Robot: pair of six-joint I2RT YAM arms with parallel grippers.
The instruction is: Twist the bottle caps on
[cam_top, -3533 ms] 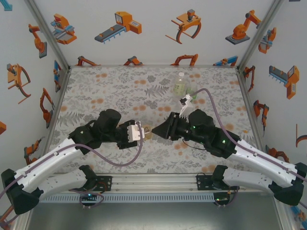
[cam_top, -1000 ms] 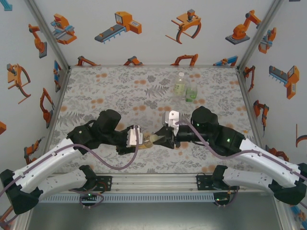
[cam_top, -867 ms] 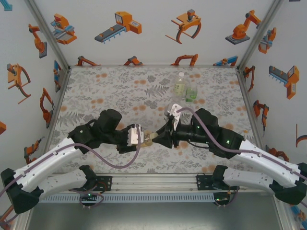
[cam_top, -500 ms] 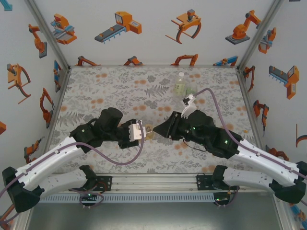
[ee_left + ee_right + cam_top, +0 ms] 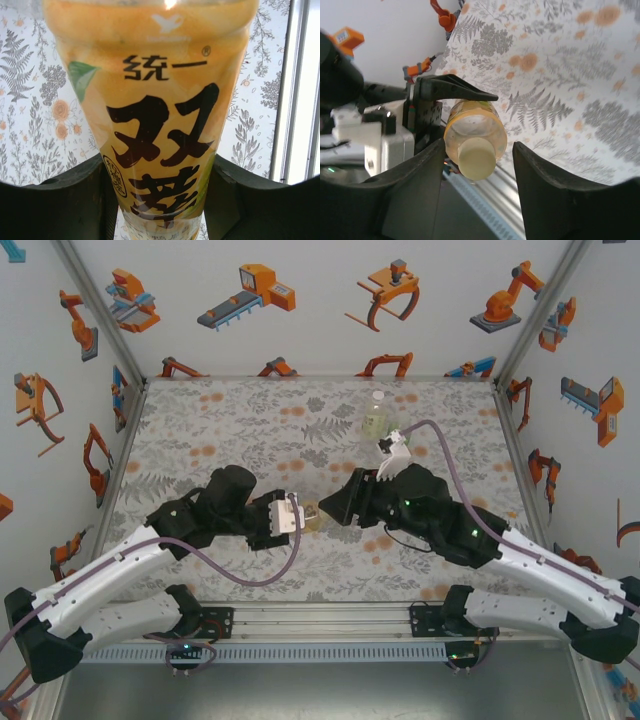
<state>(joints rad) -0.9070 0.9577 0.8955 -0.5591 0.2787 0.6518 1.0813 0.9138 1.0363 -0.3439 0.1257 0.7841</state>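
An amber bottle point(image 5: 160, 115) with a yellow label and dark characters is held sideways above the table, and my left gripper point(image 5: 160, 200) is shut on its body. From above, the bottle point(image 5: 311, 512) bridges the small space between my left gripper point(image 5: 298, 516) and my right gripper point(image 5: 330, 511). Its pale bottle cap point(image 5: 476, 157) sits on the neck and points at the right wrist camera. My right gripper point(image 5: 479, 167) is open, with one finger on each side of the cap and a gap to both.
A clear bottle point(image 5: 375, 420) with a pale label and a cap on top stands at the back of the patterned table point(image 5: 220, 420), just behind my right wrist. The aluminium rail point(image 5: 320, 618) runs along the near edge under the arms.
My right wrist turned at the cap, and its jaws have now parted from the cap. The left gripper keeps the bottle almost still.
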